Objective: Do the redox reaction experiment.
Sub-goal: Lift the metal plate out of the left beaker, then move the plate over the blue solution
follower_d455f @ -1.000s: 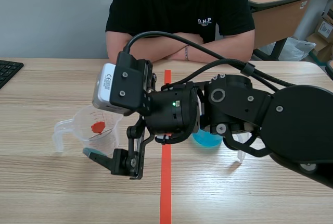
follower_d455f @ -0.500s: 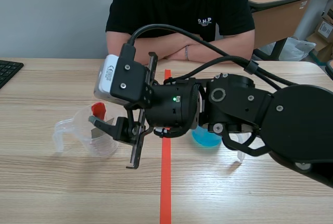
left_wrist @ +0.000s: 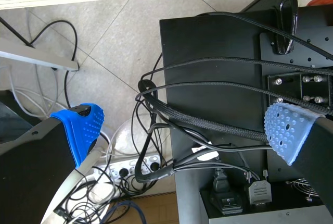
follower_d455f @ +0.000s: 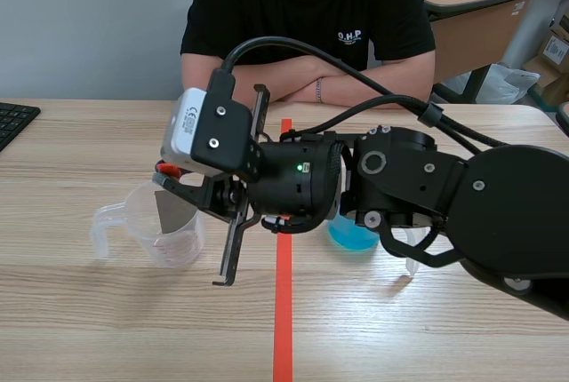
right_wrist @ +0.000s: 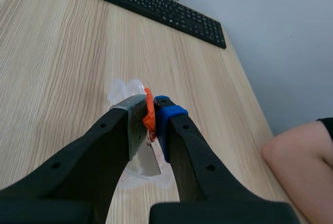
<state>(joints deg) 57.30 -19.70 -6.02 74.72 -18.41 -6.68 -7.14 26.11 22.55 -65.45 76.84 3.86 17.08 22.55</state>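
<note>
Your right pincer (right_wrist: 151, 108) clamps an orange-tabbed grey sheet (right_wrist: 151, 160) over the clear beaker (follower_d455f: 147, 226). Your left pincer (left_wrist: 184, 122) gapes wide. The person's shirt (follower_d455f: 258, 9) reads "O.H.P".

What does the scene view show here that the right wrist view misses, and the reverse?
Only the scene view shows the container of blue liquid behind the right arm, the orange-red tape line and the person's black shirt. Only the right wrist view shows up close the right gripper with its pads closed on the orange end of the metal strip. Both show the clear measuring cup, the strip held above or inside it, the keyboard and the person's forearm.
</note>
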